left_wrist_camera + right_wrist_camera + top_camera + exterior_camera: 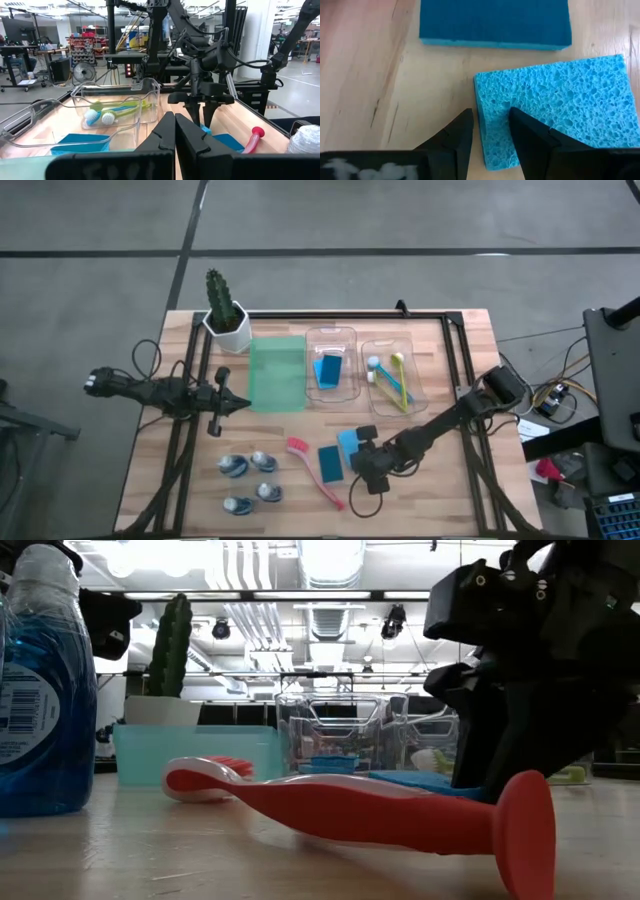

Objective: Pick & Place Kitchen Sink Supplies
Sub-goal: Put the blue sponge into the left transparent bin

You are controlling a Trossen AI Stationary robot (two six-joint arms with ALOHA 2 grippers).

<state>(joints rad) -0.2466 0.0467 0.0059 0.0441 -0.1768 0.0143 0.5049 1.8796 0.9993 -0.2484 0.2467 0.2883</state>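
The light blue sponge (555,107) lies flat on the desk (440,495), beside a darker sponge (495,22). The right pincer (490,127) stands open over its edge, holding nothing. The left pincer (174,131), closed and empty, waits near the green tray (276,373).

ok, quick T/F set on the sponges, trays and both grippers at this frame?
1. The right gripper has its fingers apart over the edge of a light blue sponge. True.
2. The left gripper is open. False: its fingers are shut, and it waits near the green tray.
3. The pink brush lies in a clear tray. False: it lies on the table.
4. One clear tray holds two white-headed brushes. True.
5. Four small blue bottles stand inside the green tray. False: they sit on the table near the front edge.
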